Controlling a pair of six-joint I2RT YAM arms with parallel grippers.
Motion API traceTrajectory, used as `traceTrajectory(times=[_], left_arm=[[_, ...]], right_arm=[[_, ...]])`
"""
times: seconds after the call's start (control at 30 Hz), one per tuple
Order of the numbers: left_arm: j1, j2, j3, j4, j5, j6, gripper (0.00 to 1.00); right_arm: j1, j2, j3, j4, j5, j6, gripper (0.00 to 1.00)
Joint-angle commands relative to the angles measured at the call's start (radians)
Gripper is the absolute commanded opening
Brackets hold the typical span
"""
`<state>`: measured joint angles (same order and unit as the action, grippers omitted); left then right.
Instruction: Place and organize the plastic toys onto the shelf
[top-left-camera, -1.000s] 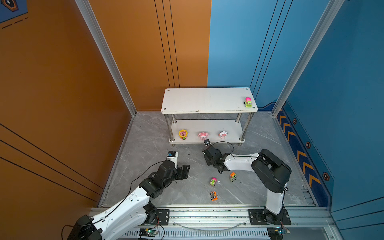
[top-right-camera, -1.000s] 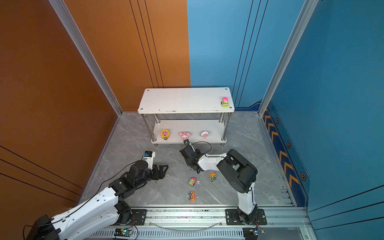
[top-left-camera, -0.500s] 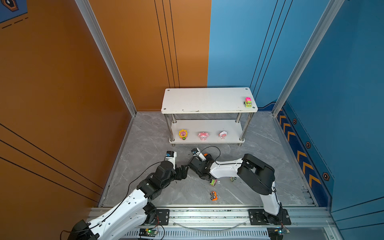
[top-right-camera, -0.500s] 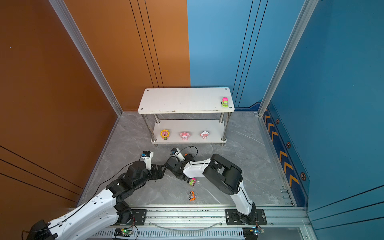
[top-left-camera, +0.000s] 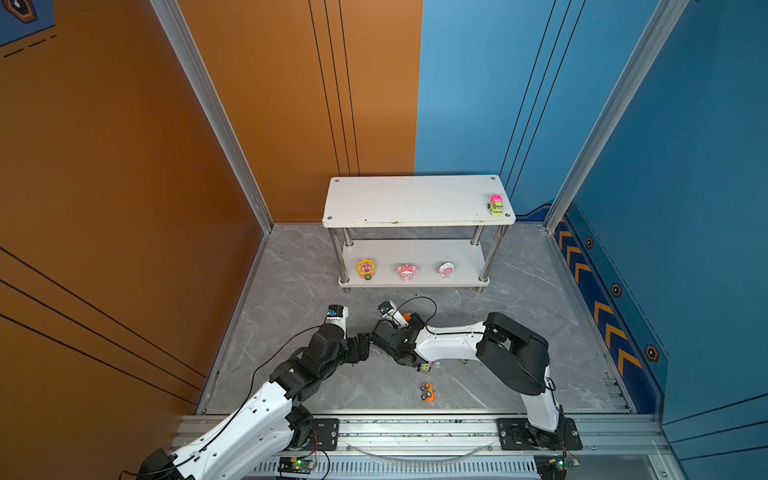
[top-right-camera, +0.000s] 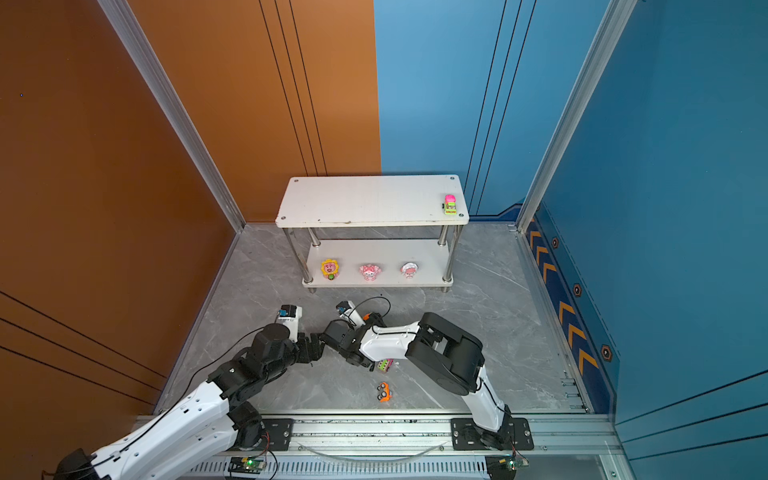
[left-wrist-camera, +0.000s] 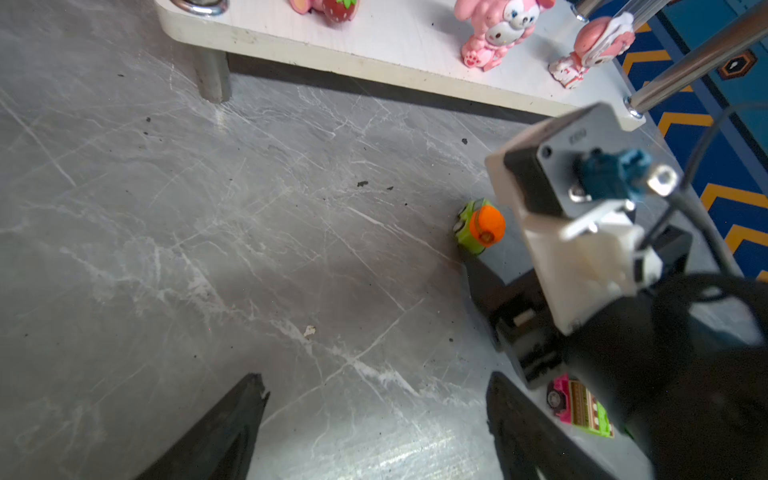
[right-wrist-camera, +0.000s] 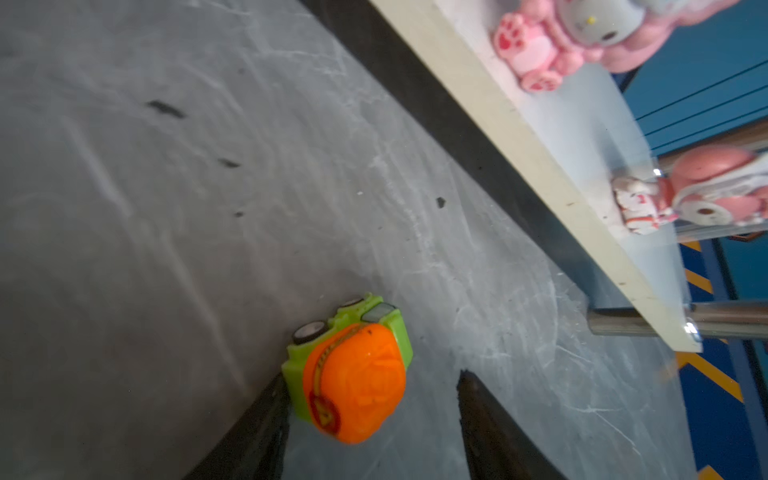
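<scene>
— Watching the right gripper (right-wrist-camera: 374, 376), has it got hold of that green-and-orange car (right-wrist-camera: 353, 382)?

— No. Its jaws stand apart. The car sits on the grey floor (top-left-camera: 291, 311) between them, touching one finger, with a gap to the other. It lies just out from the front edge of the shelf (top-left-camera: 415, 199), about midway along.

— And the left gripper (left-wrist-camera: 374, 376)?

— Spread wide with nothing in it, low over bare floor, just beside the right one.

— What's on the shelf?

— A pink-and-green truck (top-left-camera: 496, 204) at the top board's front right corner. Along the lower board's front edge stand a yellow-petalled figurine (top-left-camera: 366, 269) toward the left end, a pink figurine (top-left-camera: 406, 272) in the middle and a white-hooded figurine (top-left-camera: 446, 269) right of it.

— Anything else down on the floor?

— An orange car (top-left-camera: 428, 391) nearer the floor's front edge, and a second pink-and-green truck (top-left-camera: 424, 367) half hidden under the right arm (top-left-camera: 449, 343).
</scene>
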<state>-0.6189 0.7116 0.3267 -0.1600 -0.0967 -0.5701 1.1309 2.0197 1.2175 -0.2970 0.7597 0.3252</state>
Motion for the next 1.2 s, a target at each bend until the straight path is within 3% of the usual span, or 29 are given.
traceTrajectory(times=[0.0, 0.33, 0.4, 0.43, 0.53, 0.6, 0.87, 1.17], left_arm=[[-0.007, -0.003, 0.013, 0.075, 0.026, 0.001, 0.85], [-0.007, -0.052, 0.015, 0.038, 0.019, 0.009, 0.85], [-0.007, -0.053, 0.011, 0.042, 0.021, 0.009, 0.85], [-0.007, -0.050, 0.012, 0.047, 0.029, 0.010, 0.85], [-0.009, -0.017, 0.015, 0.084, 0.080, 0.019, 0.79], [-0.016, 0.024, 0.024, 0.111, 0.116, 0.021, 0.74], [-0.147, 0.236, 0.109, 0.175, 0.148, 0.059, 0.60], [-0.290, 0.437, 0.184, 0.262, 0.159, 0.086, 0.35]], right_arm=[[0.046, -0.066, -0.027, 0.039, -0.244, 0.049, 0.65], [-0.118, -0.311, -0.151, 0.142, -0.607, 0.118, 0.66], [-0.159, -0.348, -0.171, 0.145, -0.652, 0.124, 0.62], [-0.181, -0.360, -0.180, 0.148, -0.675, 0.124, 0.55], [-0.246, -0.365, -0.186, 0.147, -0.730, 0.132, 0.12], [-0.280, -0.341, -0.165, 0.133, -0.764, 0.127, 0.00], [-0.360, -0.170, 0.003, 0.052, -0.846, 0.056, 0.00], [-0.400, -0.033, 0.112, 0.029, -0.907, 0.026, 0.00]])
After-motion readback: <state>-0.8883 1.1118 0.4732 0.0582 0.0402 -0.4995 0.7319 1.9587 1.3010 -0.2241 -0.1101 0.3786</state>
